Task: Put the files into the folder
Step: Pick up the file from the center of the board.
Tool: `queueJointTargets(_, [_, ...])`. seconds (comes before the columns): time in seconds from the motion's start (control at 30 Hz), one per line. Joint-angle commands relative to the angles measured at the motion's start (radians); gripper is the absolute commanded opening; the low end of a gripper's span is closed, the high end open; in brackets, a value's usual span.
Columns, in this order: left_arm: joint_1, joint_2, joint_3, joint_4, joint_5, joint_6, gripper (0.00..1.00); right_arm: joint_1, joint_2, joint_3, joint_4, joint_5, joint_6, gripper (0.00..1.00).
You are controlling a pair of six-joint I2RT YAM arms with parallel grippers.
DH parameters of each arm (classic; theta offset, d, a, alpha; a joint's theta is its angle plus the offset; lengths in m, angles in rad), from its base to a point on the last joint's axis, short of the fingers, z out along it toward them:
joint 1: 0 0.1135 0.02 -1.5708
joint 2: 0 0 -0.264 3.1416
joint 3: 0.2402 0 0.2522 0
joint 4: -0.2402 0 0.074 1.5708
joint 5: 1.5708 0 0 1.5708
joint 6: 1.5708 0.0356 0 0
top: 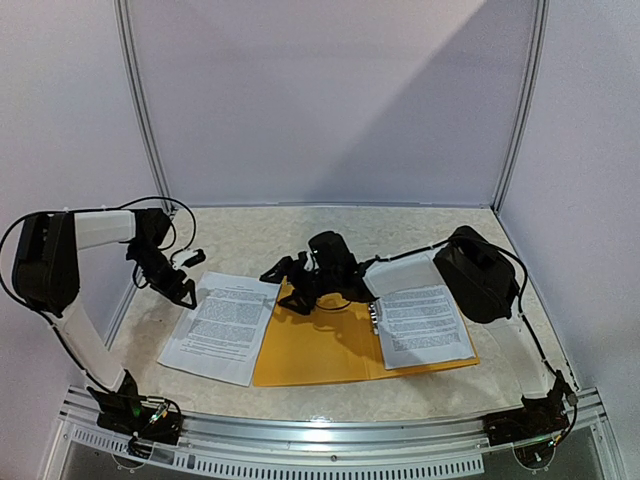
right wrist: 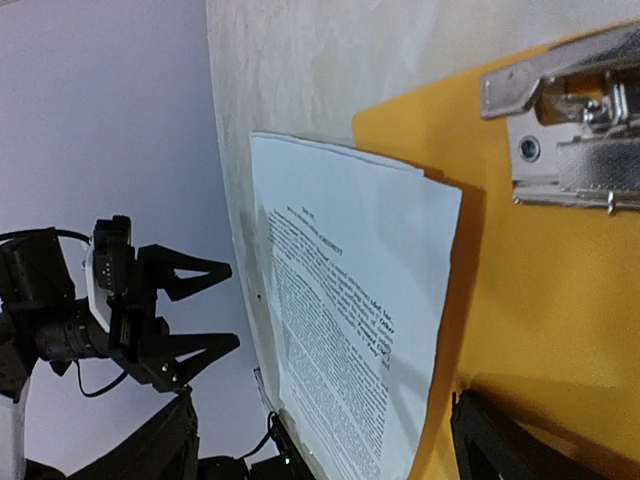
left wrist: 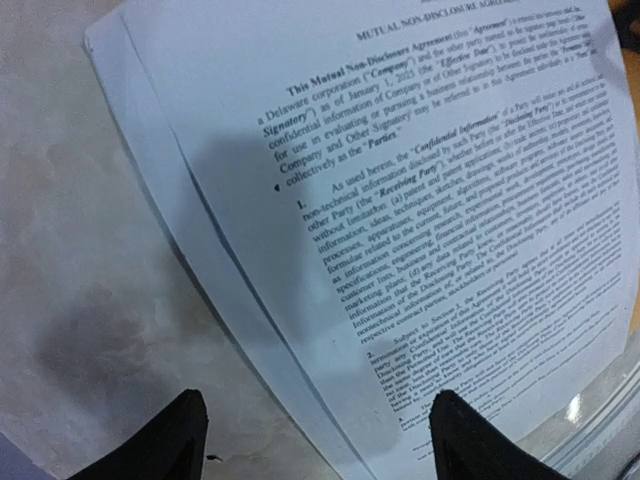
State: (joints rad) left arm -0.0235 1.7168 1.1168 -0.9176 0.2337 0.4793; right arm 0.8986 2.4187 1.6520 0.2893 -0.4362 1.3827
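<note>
Orange-yellow flat plastic folder (top: pixel 330 345) lies open at mid-bench. Top view: white printed paper sheets (top: pixel 222 325) rest at its left edge, partly overlapping; another printed sheet (top: pixel 422 325) lies on its right half. Left gripper (top: pixel 183 278), fingers apart, hovers left of the folder; right gripper (top: pixel 290 272), jaws spread, hovers over its far edge.
Left wrist: sheets fill view, ungrasped.
Right wrist: metal clip (right wrist: pixel 570 110) bare.
Judgement: pickup pending; next, pinch the sheets' edge.

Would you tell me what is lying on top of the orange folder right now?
A printed sheet covers the folder's right side; the metal clip sits at its top edge. Anything beneath that sheet is hidden.
</note>
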Motion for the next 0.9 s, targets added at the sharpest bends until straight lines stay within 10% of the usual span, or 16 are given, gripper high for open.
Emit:
queueJointTargets(0.0, [0.011, -0.015, -0.031, 0.031, 0.041, 0.042, 0.79, 0.026, -0.045, 0.016, -0.159, 0.166, 0.062, 0.86])
queueJointTargets(0.43, [0.012, 0.040, -0.039, 0.057, 0.079, 0.049, 0.76, 0.033, 0.028, 0.101, -0.082, 0.111, 0.110, 0.52])
queueJointTargets(0.87, [0.013, 0.061, -0.041, 0.065, 0.071, 0.048, 0.76, 0.050, 0.125, 0.203, -0.052, 0.037, 0.150, 0.48])
